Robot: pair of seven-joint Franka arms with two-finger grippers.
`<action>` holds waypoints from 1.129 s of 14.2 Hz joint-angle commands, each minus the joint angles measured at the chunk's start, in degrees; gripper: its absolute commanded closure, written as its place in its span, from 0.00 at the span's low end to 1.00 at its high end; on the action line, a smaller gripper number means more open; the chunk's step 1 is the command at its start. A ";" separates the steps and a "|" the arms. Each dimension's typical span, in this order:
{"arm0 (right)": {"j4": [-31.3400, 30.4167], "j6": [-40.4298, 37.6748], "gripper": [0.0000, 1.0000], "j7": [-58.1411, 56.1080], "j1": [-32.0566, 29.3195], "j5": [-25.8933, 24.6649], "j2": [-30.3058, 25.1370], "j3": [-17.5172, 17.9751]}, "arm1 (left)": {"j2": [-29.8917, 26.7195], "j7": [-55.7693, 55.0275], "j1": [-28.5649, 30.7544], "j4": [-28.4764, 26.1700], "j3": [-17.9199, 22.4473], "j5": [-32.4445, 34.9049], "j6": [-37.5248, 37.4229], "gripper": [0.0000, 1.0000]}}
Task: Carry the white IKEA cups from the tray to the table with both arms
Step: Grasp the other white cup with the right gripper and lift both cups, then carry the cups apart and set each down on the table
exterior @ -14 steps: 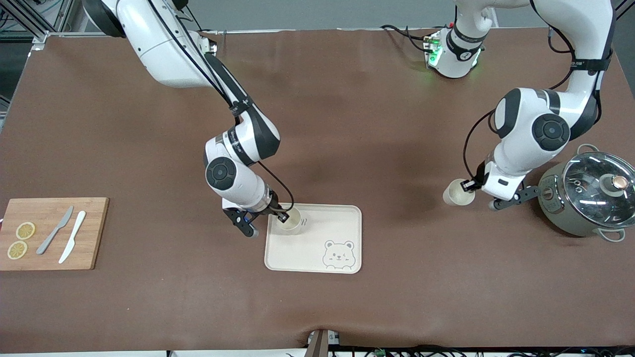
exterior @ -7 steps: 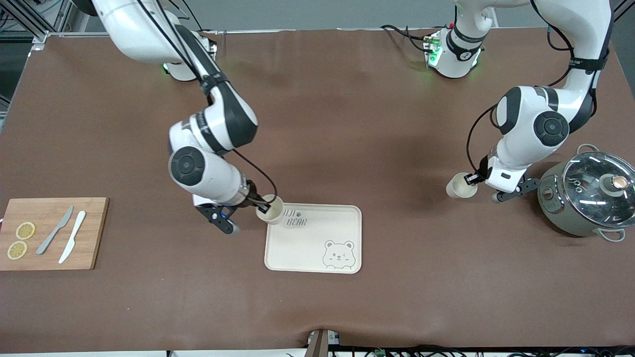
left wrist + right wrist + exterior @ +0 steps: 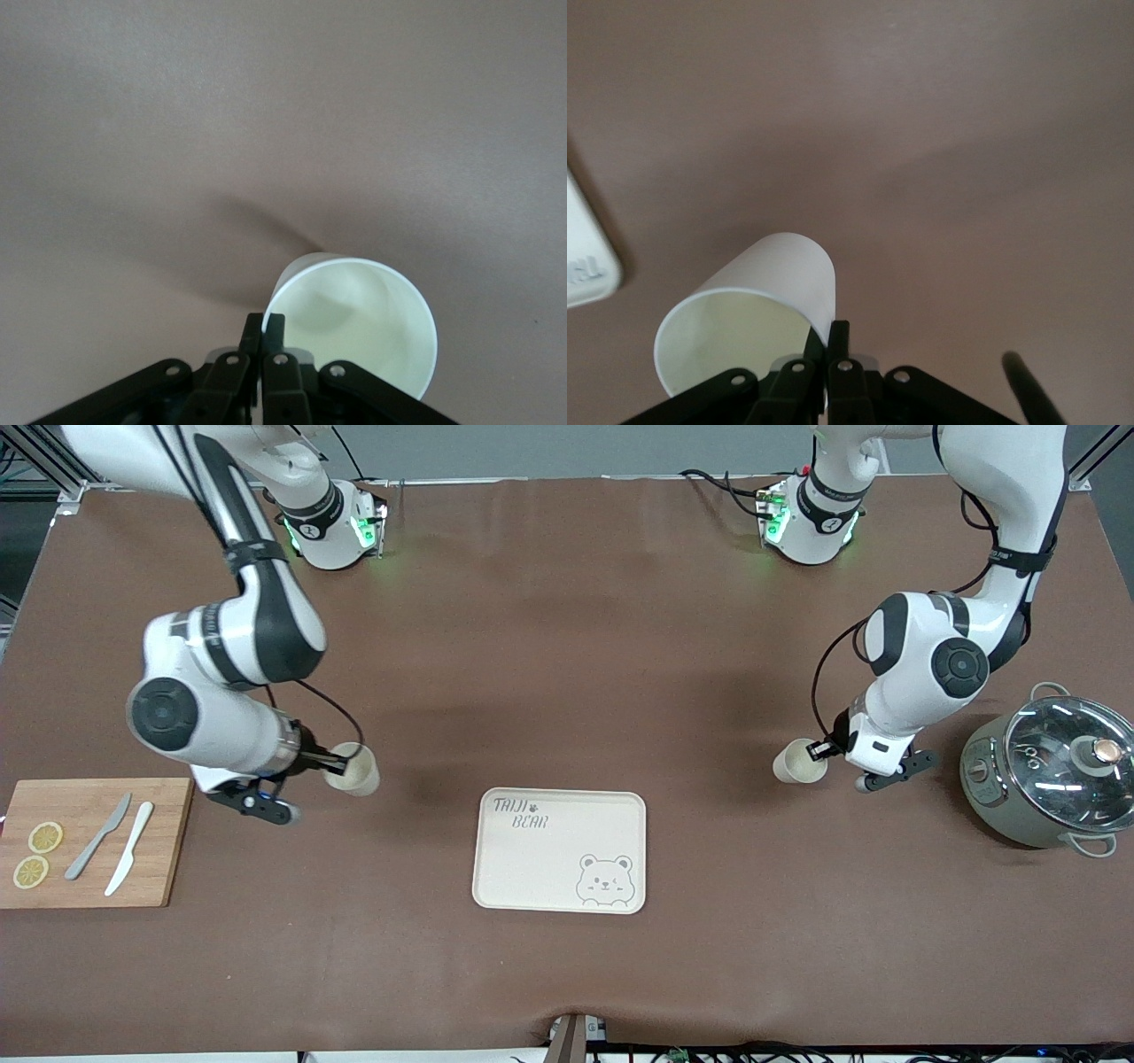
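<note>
My right gripper [image 3: 341,762] is shut on the rim of one white cup [image 3: 353,770] and holds it tilted over the bare brown table, between the cutting board and the bear-print tray [image 3: 549,868]. In the right wrist view the fingers [image 3: 833,333] pinch the cup's wall [image 3: 766,292], and a tray corner [image 3: 585,257] shows. My left gripper [image 3: 819,751] is shut on the rim of the other white cup [image 3: 797,763], over the table between the tray and the pot. In the left wrist view the fingers [image 3: 273,320] pinch that cup's rim [image 3: 354,319].
A wooden cutting board [image 3: 159,841] with two lemon slices [image 3: 37,855] and two knives [image 3: 115,849] lies at the right arm's end. A grey-green pot with a glass lid [image 3: 1054,779] stands at the left arm's end, close to the left arm.
My right gripper has lifted its cup off the tray and carried it toward the cutting board. My left gripper has shifted its cup a little toward the tray.
</note>
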 commanded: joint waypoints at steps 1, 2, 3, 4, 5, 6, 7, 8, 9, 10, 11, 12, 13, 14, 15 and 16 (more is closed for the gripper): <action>-9.96 4.95 1.00 -10.18 -5.51 -0.80 -5.72 1.09 | -0.36 0.65 0.72 -0.11 -0.38 -1.42 0.75 0.92; -11.02 6.36 1.00 -16.14 -8.58 -0.80 -5.46 1.18 | -0.27 0.65 0.72 -0.11 -0.38 -1.42 0.75 0.83; -11.47 7.25 1.00 -20.46 -10.78 -0.80 -5.20 1.18 | -0.27 0.04 0.89 -0.11 -0.38 -1.42 0.75 0.60; -11.73 7.43 1.00 -23.11 -12.02 -0.80 -5.11 1.09 | -0.36 -0.49 1.24 -0.11 -0.38 -1.59 0.67 0.23; -12.26 7.52 1.00 -24.62 -13.43 -0.80 -4.93 1.09 | -0.97 -0.93 1.50 0.06 -0.46 -1.42 0.40 0.00; -13.31 8.56 1.00 -26.29 -14.49 -0.80 -4.58 1.09 | -1.67 -0.84 1.51 0.41 -0.47 -1.42 0.05 0.00; -14.36 10.57 1.00 -29.00 -15.11 -0.98 -4.15 1.09 | -2.29 -1.02 1.42 1.37 -0.47 -1.42 -1.17 0.00; -15.24 11.90 1.00 -30.68 -16.16 -0.98 -3.27 1.09 | -2.82 -1.19 1.33 2.77 -0.55 -1.42 -3.27 0.00; -15.77 12.87 1.00 -31.92 -16.86 -0.98 -2.57 1.09 | -3.52 -1.28 1.42 4.27 -0.55 -1.42 -5.73 0.00; -16.56 14.36 1.00 -33.15 -17.57 -1.07 -2.04 1.09 | -4.22 -0.67 1.51 5.76 -0.47 -1.42 -8.19 0.00; -17.87 16.98 1.00 -35.07 -18.71 -1.07 -1.77 1.09 | -4.58 -0.67 1.42 7.43 -0.47 -1.42 -10.82 0.00; -19.19 19.80 1.00 -37.01 -19.59 -1.07 -1.07 1.09 | -4.67 -0.84 1.42 9.36 -0.47 -1.33 -13.11 0.00; -20.51 22.17 1.00 -38.16 -20.20 -1.07 -0.72 1.09 | -4.67 -0.84 1.42 11.47 -0.47 -0.98 -15.57 0.00; -21.13 23.50 1.00 -38.69 -20.65 -1.07 -0.28 1.09 | -4.49 -0.67 1.42 13.66 -0.47 -0.81 -18.12 0.00; -21.23 23.52 1.00 -38.96 -20.74 -1.07 -0.10 1.09 | -4.23 -0.67 1.42 15.43 -0.47 -0.72 -20.06 0.00; -21.23 23.52 1.00 -39.05 -20.83 -1.07 0.16 1.09 | -4.14 -0.67 1.42 16.92 -0.47 -0.63 -21.38 0.00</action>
